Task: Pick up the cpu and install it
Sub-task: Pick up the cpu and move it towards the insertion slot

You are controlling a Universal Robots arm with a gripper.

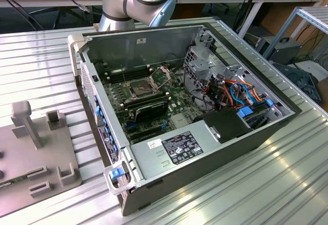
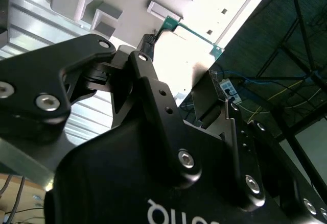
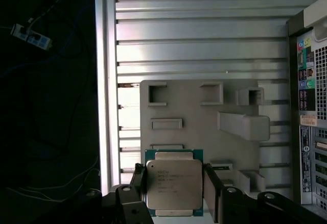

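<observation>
While the open computer case (image 1: 154, 40) is lying on the ribbed table (image 1: 256, 184) in the exterior view, the gripper (image 3: 174, 182) is clenching the cpu (image 3: 173, 188) in the first wrist view, its fingers (image 3: 139, 180) pressing on two opposite edges. The cpu is sitting over the grey fixture plate (image 3: 194, 106); whether it is touching the plate, I cannot tell.

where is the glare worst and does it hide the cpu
second wrist view: glare whites out the surface around the cpu, leaving just its green edge; first wrist view: cpu evenly lit, no glare, dark beyond the table edge
</observation>
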